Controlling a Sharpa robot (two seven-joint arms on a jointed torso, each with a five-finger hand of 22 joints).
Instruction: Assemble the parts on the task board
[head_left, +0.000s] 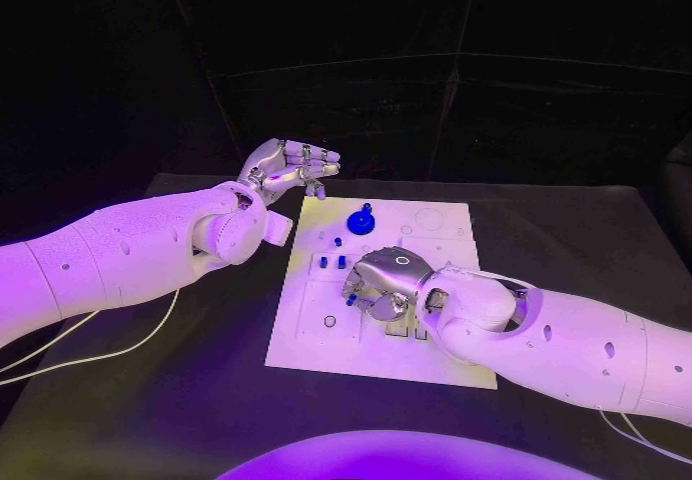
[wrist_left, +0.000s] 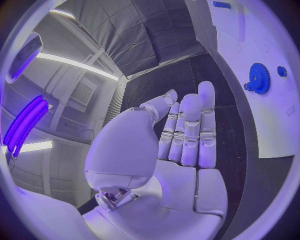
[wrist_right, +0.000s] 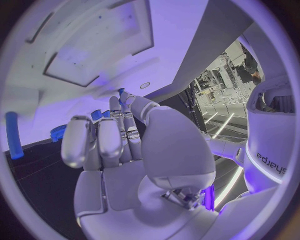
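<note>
The white task board (head_left: 325, 345) lies in the middle of the black table. A blue gear (head_left: 361, 221) stands near its far edge, with small blue parts (head_left: 332, 261) in slots just in front of it. My right hand (head_left: 384, 284) is bent down over the board's middle, and its thumb and a finger pinch a small blue part (wrist_right: 122, 92) above the board (wrist_right: 94, 40). A blue peg (wrist_right: 14, 135) and the gear (wrist_right: 57, 132) lie beyond those fingers. My left hand (head_left: 290, 166) hangs above the board's far left corner, fingers loosely bent, holding nothing. Past its fingers (wrist_left: 187, 130) is the gear (wrist_left: 258, 78).
White cables (head_left: 101, 345) trail over the table at the left, under my left arm. Black tabletop (head_left: 173, 400) surrounds the board on every side. Dark curtains close off the back.
</note>
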